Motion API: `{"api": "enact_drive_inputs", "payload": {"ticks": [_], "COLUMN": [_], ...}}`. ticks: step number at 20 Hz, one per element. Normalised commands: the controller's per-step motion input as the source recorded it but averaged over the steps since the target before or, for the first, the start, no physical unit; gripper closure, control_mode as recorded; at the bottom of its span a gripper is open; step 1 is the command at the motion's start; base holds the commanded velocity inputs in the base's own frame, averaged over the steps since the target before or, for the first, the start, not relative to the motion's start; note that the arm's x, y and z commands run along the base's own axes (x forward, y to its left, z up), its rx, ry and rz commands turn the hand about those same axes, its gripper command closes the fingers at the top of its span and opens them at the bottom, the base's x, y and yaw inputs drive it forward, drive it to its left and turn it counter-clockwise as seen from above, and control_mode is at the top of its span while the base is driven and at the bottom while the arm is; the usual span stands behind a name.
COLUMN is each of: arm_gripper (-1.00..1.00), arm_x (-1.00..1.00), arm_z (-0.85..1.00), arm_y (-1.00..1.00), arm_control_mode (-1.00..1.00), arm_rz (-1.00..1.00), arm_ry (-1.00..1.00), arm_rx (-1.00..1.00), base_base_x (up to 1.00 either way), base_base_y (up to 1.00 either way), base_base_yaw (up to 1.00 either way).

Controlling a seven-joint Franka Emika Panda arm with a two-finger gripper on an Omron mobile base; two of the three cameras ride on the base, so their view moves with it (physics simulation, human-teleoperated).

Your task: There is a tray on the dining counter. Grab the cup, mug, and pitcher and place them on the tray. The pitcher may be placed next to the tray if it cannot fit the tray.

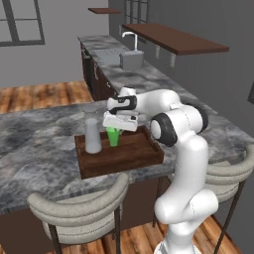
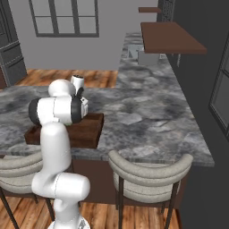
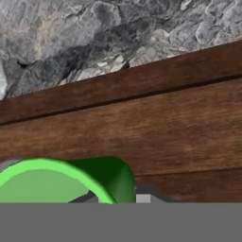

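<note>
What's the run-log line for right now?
stage: placing cup | tray: pitcher and cup on it | gripper: right above cup | mug: unseen

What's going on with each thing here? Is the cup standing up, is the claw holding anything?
Cup: upright on the tray, right of the pitcher.
Pitcher: upright on the tray, not held.
Tray: flat on the counter, near its front edge.
Counter: bears the tray.
Gripper: right over the cup's rim; open or shut cannot be told.
Stools: tucked under the counter, unoccupied.
</note>
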Motion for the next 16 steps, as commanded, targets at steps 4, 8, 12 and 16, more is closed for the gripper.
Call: {"api": "enact_drive_inputs", "payload": {"ticks": [4,8,12,16], "arm_gripper": [-1.0,-1.0,-1.0,-1.0], "arm_x": [0.0,-0.19,-0.34,-0.34], "arm_z": [-0.08,0.05,0.33,0.75], "arm_y": [0.05,0.0,0.0,-0.04], "arm_control_mode": [-1.0,-1.0,-1.0,-1.0], "arm_rz": [0.07,0.04,0.03,0.04], "arm_ry": [-0.05,-0.06,-0.07,-0.03], "arm_rx": [0.0,0.0,0.0,0.01], "base_base_x": [0.0,0.0,0.0,0.0], "base_base_y": [0.0,0.0,0.0,0.0], "base_base_yaw": [0.0,0.0,0.0,0.0]}}
